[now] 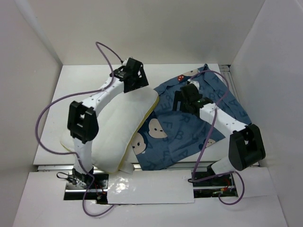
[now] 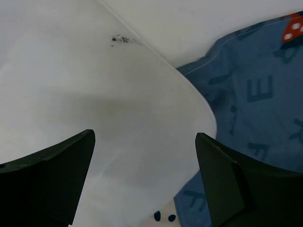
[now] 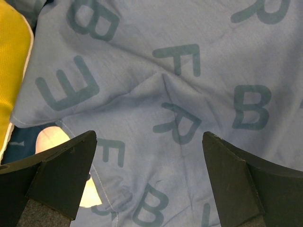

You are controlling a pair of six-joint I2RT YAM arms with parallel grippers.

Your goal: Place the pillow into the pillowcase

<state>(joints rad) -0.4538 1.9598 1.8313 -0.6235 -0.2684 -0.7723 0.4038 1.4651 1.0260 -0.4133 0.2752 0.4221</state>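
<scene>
The white pillow with a pale yellow edge lies at the left of the table, its far corner overlapping the blue pillowcase. The pillowcase, printed with letters and mouse faces, is spread flat at the right. My left gripper is open above the pillow's far corner; in the left wrist view the pillow corner lies between the jaws, with the pillowcase to the right. My right gripper is open just above the pillowcase, near its edge beside the pillow's yellow side.
White walls close in the table on the left, back and right. The table's bare white surface shows at the far left. Purple cables loop off both arms. The arm bases stand at the near edge.
</scene>
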